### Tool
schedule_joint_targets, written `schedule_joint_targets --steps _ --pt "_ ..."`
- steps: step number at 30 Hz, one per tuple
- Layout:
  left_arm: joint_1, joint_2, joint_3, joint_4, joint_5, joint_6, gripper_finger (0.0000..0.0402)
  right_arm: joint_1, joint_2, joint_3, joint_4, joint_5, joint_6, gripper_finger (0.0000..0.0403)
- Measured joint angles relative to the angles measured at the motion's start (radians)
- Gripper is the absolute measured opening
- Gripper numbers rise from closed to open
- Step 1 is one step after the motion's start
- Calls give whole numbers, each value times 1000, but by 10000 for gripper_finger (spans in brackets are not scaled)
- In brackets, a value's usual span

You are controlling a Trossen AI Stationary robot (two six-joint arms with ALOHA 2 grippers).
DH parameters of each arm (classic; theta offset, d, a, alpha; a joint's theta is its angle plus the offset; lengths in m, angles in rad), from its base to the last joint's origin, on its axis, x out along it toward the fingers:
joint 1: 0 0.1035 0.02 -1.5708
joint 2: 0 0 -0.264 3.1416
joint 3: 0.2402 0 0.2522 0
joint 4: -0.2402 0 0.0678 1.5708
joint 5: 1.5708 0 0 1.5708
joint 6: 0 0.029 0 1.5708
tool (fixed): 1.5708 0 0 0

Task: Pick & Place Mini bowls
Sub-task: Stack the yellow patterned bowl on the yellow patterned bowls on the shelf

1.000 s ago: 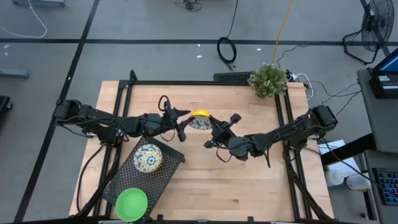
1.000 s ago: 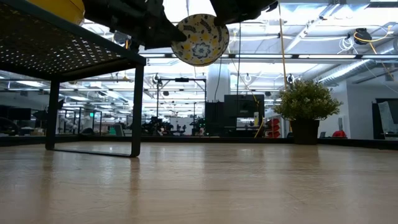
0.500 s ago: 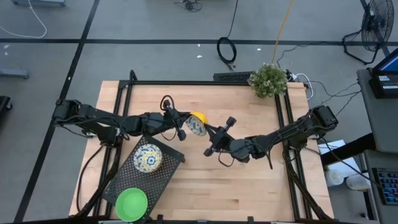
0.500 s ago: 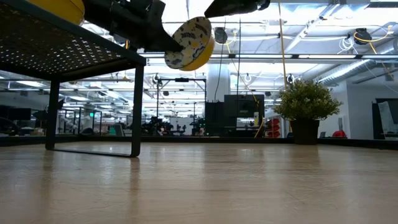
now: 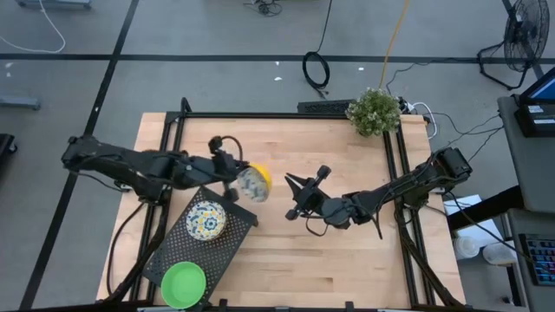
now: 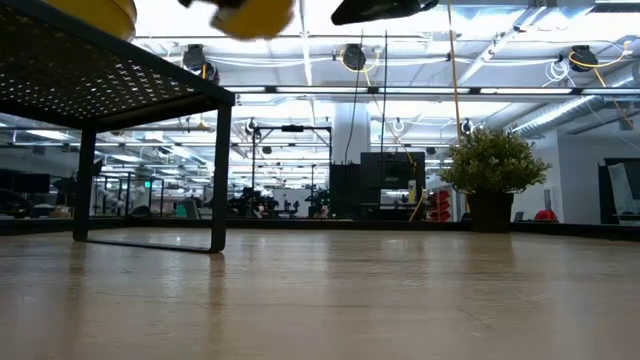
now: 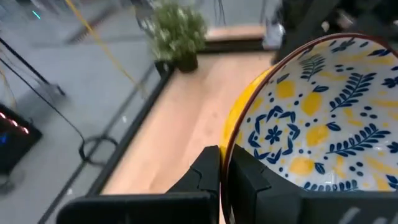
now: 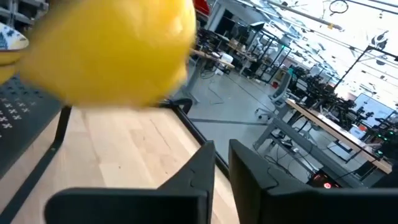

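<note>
A mini bowl (image 5: 253,183), white inside with a blue-and-yellow floral pattern and yellow outside, hangs in the air just beyond the far right corner of the black mesh tray (image 5: 227,247). My left gripper (image 5: 241,179) is shut on it. In the low view it is a yellow blur (image 6: 250,14) at the top. My right gripper (image 5: 293,186) stands a short way to its right, fingers slightly apart with nothing between them (image 8: 222,158). A second floral bowl (image 5: 206,219) rests on the tray. A green bowl (image 5: 184,283) sits at the tray's near end. My left gripper pinches the bowl's rim (image 7: 227,149), one finger on the yellow outer wall and one on the patterned inside. The fingers reach it from the table's left, slanting a little downward. The bowl is lifted clear of table and tray, tipped onto its edge.
The raised tray stands on thin black legs (image 6: 220,170) at the table's near left. A potted plant (image 5: 375,111) stands at the far right corner. Black frame rails (image 5: 392,165) run along the table's sides. Bare wood (image 5: 329,260) lies at the near right.
My left gripper has shut on the floral bowl's rim and carried it up and toward the table's left, nearer the tray. The bowl has tipped from facing the near edge onto its side. My right gripper has let go of the bowl and stayed about where it was.
</note>
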Motion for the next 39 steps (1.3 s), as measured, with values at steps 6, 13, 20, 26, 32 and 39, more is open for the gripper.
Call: schedule_joint_targets --steps 6,13,20,26,32,39 --pt "-53 8 329 -540 78 -233 10 0 0 0 0 24 -1 56" --pt "-73 25 501 -962 443 -352 10 -7 0 0 8 23 -21 65" --pt "-97 29 438 -1044 506 -467 10 -16 0 0 8 20 -29 66" --pt "-96 30 353 -1007 541 -458 10 -16 0 0 8 20 -33 66" --pt "-95 30 243 -983 538 -477 10 -16 0 0 8 20 -33 66" --pt "-95 30 176 -935 606 -476 10 -16 0 0 8 20 -33 66"
